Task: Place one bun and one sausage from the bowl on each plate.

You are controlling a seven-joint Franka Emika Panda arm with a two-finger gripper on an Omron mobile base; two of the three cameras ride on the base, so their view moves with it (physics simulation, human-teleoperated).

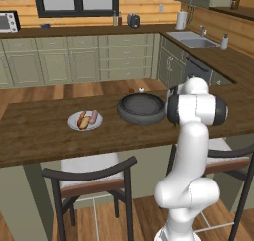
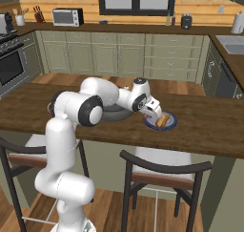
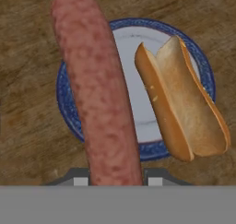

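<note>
Now we have the gripper [image 2: 153, 112] pinching a sausage [image 3: 99, 94], which runs up the left half of the hand view over the blue-rimmed plate [image 3: 64, 103]. A bun [image 3: 182, 103] already lies on that plate's right side, overhanging the rim. In the left base view the other plate [image 1: 74, 125], left of centre, carries its bun and sausage, and the dark bowl [image 1: 141, 108] sits at centre. We should lower the sausage flat onto the bare left part beside the bun, then release gently so it does not roll off.
</note>
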